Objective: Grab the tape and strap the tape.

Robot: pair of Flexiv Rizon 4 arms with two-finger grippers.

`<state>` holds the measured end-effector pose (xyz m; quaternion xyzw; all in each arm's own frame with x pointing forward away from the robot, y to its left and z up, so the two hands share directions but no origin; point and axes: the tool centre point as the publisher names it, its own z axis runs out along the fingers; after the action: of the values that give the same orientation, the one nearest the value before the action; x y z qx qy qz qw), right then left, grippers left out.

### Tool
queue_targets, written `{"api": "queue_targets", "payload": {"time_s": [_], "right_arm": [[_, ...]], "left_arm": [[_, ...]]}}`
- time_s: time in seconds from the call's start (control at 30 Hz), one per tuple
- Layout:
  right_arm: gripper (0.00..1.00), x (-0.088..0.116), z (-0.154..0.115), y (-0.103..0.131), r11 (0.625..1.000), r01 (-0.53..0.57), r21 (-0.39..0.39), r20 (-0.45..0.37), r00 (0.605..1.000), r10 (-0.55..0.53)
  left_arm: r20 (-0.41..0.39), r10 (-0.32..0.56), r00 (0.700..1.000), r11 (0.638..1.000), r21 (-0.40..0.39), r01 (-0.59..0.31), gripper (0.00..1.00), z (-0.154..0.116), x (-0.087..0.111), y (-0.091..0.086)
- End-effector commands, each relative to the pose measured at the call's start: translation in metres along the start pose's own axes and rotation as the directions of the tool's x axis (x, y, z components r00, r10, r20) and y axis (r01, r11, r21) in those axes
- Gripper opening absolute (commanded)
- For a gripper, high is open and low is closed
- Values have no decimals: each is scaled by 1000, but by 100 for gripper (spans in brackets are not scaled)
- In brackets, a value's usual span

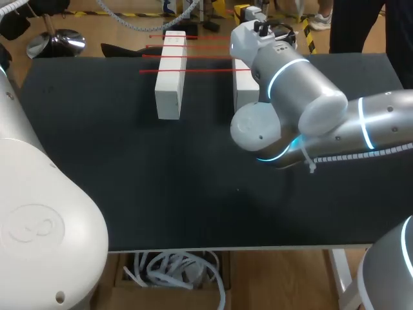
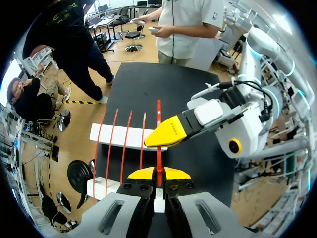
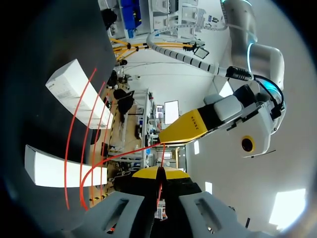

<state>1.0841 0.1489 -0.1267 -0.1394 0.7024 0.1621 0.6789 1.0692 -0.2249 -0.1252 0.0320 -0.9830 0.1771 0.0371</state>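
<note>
Two yellow-tipped grippers, the left gripper (image 2: 158,174) and the right gripper (image 3: 159,174), each clamp shut on thin red tape (image 2: 159,158), whose strands stretch ahead across two white rectangular blocks (image 1: 169,90) on the black table (image 1: 129,181).

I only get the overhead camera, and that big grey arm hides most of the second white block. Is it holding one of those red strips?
Observer: Yes. In the right wrist view, the right arm's fingers are shut on a strand of red tape.
Operator: And the other arm's hand? I can't find it.
Observer: The left wrist view shows the left arm's fingers shut on red tape too, close to the right arm's fingers.
</note>
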Motion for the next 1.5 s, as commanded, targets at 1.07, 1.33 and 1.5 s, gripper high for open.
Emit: {"api": "queue_targets", "payload": {"time_s": [1.07, 1.33, 1.5], "right_arm": [[0, -5, 1, 7, 998, -22, -65, -8, 1000, 21], [0, -4, 2, 9, 997, -29, -78, -14, 1000, 28], [0, -4, 3, 11, 995, -39, -96, -17, 999, 37]], "left_arm": [[0, -1, 1000, 1000, -3, 1, 0, -1, 1, -1], [0, -1, 1000, 1000, -3, 1, 0, -1, 1, -1], [0, -1, 1000, 1000, -3, 1, 0, -1, 1, -1]]}}
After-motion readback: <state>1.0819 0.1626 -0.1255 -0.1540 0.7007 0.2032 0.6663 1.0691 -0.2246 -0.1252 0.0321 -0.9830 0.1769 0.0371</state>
